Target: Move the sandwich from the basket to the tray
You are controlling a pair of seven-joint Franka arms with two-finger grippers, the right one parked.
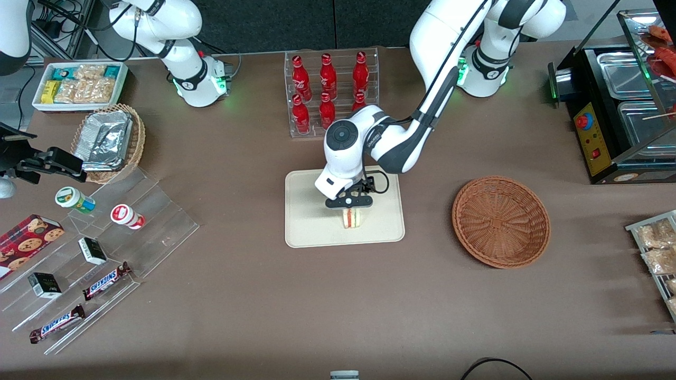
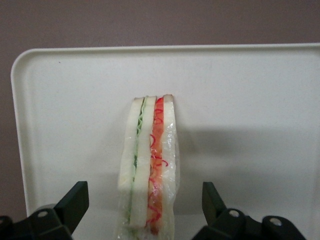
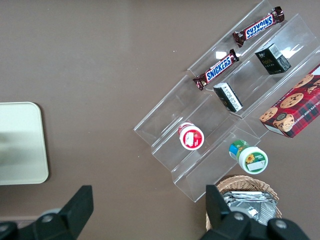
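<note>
The sandwich (image 1: 352, 217) stands on its edge on the cream tray (image 1: 306, 211), wrapped in clear film, with green and red filling showing. In the left wrist view the sandwich (image 2: 149, 165) rests on the tray (image 2: 240, 100). My gripper (image 1: 350, 207) is directly above it, open, with a finger (image 2: 74, 202) on each side of the sandwich and a gap to it on both sides. The reddish-brown basket (image 1: 500, 220) is empty and lies toward the working arm's end of the table.
A rack of red bottles (image 1: 330, 89) stands farther from the front camera than the tray. A clear stepped display (image 1: 100, 248) with snack bars and cups, a tan basket of foil containers (image 1: 108, 140) and a white snack bin (image 1: 79, 84) lie toward the parked arm's end. A food warmer (image 1: 618, 111) stands at the working arm's end.
</note>
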